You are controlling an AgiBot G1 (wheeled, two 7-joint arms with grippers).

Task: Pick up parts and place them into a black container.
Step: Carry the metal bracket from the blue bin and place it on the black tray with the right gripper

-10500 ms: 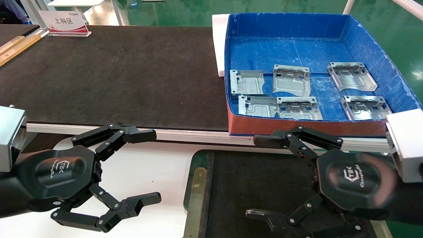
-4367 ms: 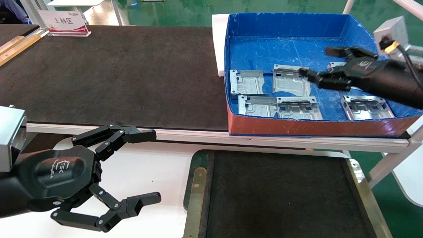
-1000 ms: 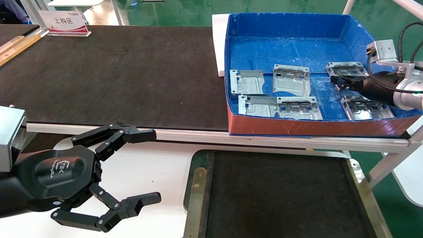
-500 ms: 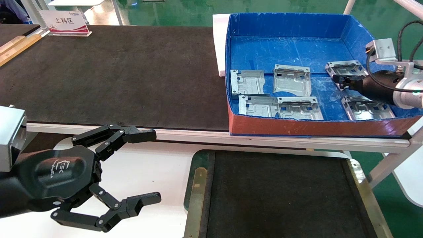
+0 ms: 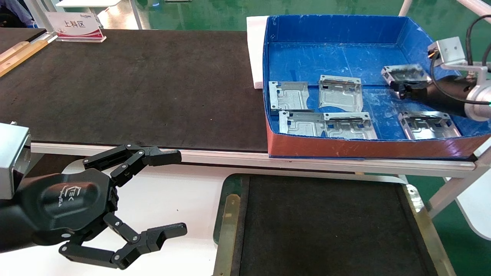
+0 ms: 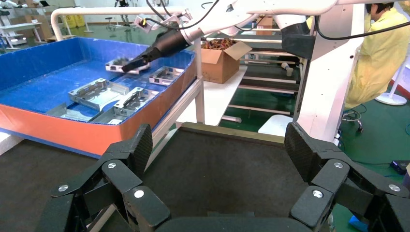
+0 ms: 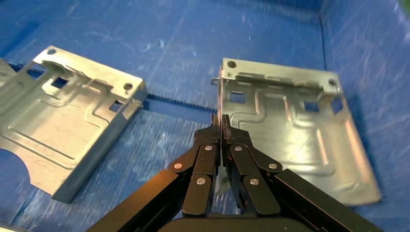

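Our blue box (image 5: 337,28) sits on the long dark belt (image 5: 134,84), with a white sign (image 5: 74,26) at the belt's far left corner and a cardboard box (image 6: 223,57) out past the frame, seen from the left wrist. A person in yellow (image 6: 382,43) stands off to that side. Nothing blocks the way between the blue box and the black tray (image 5: 326,226), which lies just in front of us with a bare floor.

Our right gripper (image 7: 220,133) has its fingers pressed together on the upright edge tab of one metal plate (image 7: 290,130), at the far right of the blue box; whether that plate still touches the floor we cannot tell. Five more plates lie flat in the box: two near the front wall (image 5: 328,124), two behind them (image 5: 339,94), and a fifth (image 5: 429,124) near the front right corner.

Our left gripper (image 5: 168,193) hangs spread wide over the white table (image 5: 172,191), left of the tray.
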